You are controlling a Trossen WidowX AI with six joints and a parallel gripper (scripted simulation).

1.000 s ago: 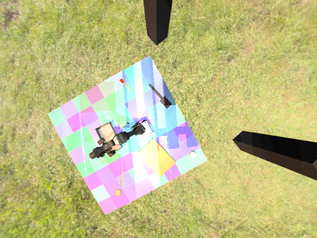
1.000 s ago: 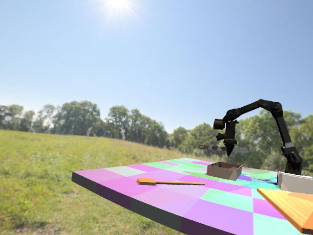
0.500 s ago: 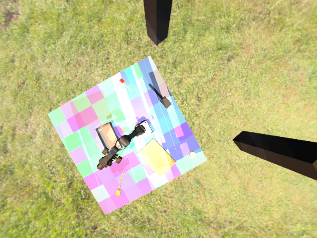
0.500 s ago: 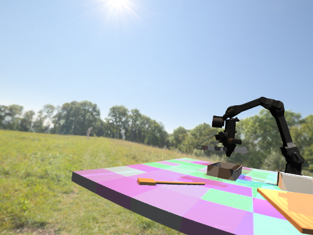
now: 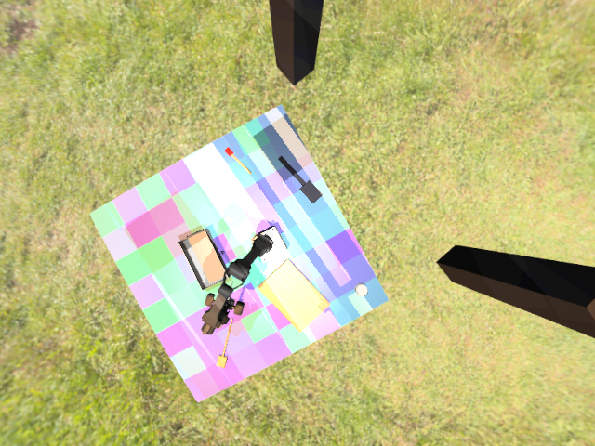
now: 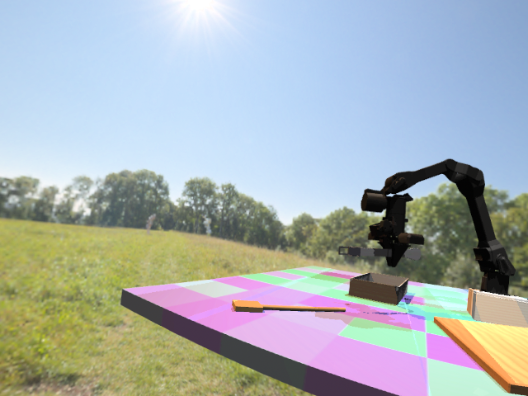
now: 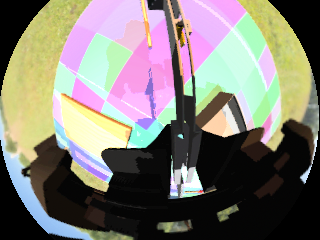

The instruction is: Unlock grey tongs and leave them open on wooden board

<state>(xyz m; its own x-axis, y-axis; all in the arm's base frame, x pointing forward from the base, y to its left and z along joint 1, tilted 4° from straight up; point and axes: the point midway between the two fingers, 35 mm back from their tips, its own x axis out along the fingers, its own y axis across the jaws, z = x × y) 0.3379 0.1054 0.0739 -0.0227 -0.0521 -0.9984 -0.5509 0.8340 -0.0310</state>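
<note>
My gripper (image 6: 394, 260) (image 7: 175, 126) points down and is shut on the grey tongs (image 6: 365, 252) (image 7: 178, 75). The tongs are held level in the air, higher than the tin's rim, sticking out on both sides of the fingers. Their two arms lie close together; the state of the lock cannot be made out. The roasting tin (image 5: 206, 261) (image 6: 377, 292) (image 7: 214, 111) stands on the table, and the gripper is off to its side. The wooden board (image 5: 295, 297) (image 6: 490, 341) (image 7: 95, 125) lies flat, away from the tongs. In the top view the arm hides the fingers.
A yellow-headed utensil (image 5: 221, 360) (image 6: 247, 305) (image 7: 147, 30) lies near the gripper. A white block (image 5: 277, 244) (image 6: 497, 307) is at the arm's base, beside the board. Farther off lie a red-headed utensil (image 5: 229, 151), a black turner (image 5: 310, 191) and a small whitish round object (image 5: 361, 290).
</note>
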